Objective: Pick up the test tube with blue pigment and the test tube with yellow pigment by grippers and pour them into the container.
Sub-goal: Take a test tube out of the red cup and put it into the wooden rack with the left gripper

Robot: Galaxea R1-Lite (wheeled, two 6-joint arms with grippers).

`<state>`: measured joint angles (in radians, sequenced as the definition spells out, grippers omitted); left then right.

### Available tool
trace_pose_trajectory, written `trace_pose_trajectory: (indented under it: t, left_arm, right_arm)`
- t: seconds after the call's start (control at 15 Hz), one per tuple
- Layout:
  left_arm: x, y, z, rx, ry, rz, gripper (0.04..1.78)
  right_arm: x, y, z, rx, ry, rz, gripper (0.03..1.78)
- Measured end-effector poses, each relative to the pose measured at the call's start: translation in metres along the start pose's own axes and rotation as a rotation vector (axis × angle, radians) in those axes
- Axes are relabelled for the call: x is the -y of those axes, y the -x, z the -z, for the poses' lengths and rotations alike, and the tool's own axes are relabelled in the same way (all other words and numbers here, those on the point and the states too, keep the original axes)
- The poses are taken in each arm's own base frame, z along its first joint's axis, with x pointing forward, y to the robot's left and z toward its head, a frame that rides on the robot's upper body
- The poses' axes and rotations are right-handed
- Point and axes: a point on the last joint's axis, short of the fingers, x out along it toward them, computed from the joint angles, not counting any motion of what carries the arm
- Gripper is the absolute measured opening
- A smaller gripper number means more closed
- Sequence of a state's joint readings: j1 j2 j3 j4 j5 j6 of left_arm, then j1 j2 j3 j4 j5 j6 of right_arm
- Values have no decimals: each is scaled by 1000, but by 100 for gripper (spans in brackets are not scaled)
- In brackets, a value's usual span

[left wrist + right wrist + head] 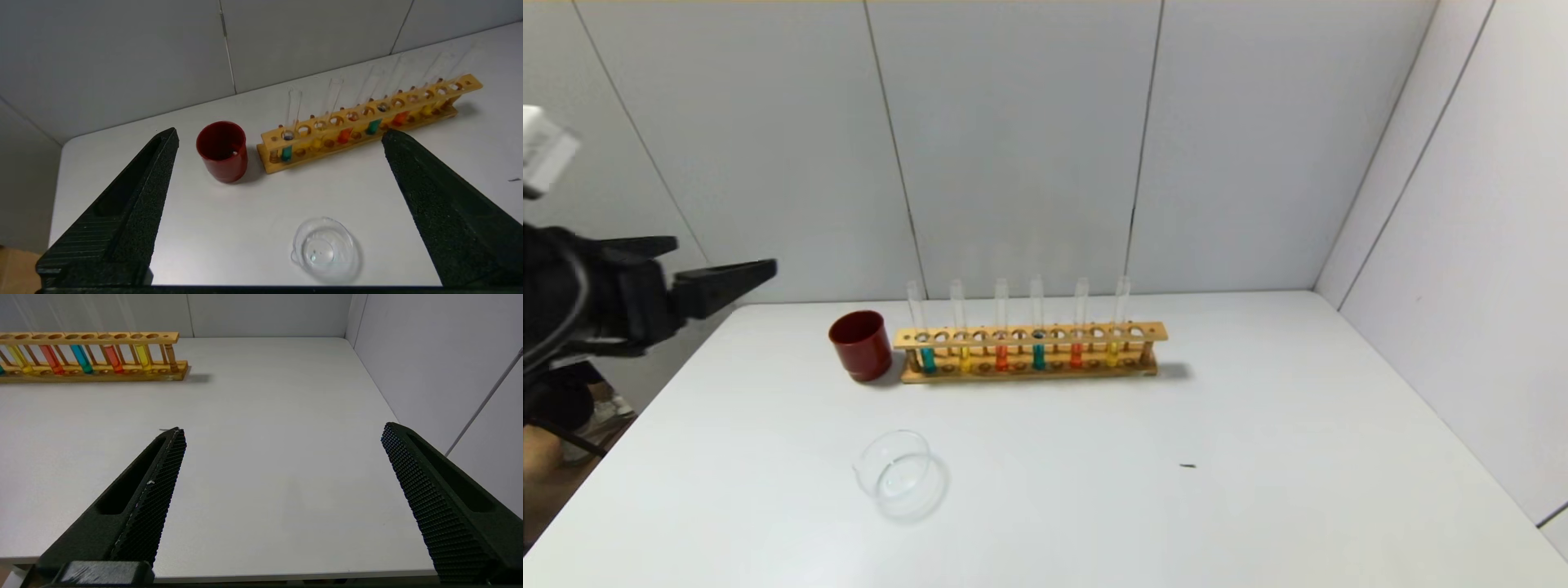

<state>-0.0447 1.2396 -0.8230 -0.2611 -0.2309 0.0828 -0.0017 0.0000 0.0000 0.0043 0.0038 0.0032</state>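
A wooden rack (1029, 336) stands at the back of the white table with several upright tubes. Two hold blue pigment (927, 359) (1038, 357), two hold yellow pigment (965, 359) (1112, 354), and two hold orange-red. The clear glass container (900, 475) sits empty nearer me, in front of the rack's left end. My left gripper (727, 255) is open and empty, raised off the table's left edge; in its wrist view it (280, 131) faces the container (325, 249) and a blue tube (287, 153). My right gripper (282, 428) is open and empty over the table's near right edge, outside the head view.
A dark red cup (860, 345) stands just left of the rack. A small dark speck (1187, 465) lies on the table right of centre. Grey wall panels close the back and the right side.
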Motion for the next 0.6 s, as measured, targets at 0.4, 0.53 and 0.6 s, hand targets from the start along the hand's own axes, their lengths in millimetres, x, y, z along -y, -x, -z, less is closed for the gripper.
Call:
trace_pose_trajectory:
  t: [0.4, 0.53, 0.6]
  left_arm:
    - [-6, -133, 24, -75, 113, 76, 175]
    - [-5, -163, 38, -106, 123, 86, 175]
    - [-5, -174, 46, -126, 127, 87, 175]
  right_arm:
    - [0, 0, 0, 0, 0, 0, 175]
    - [0, 0, 0, 0, 0, 0, 175]
    - [0, 0, 0, 0, 0, -1, 175]
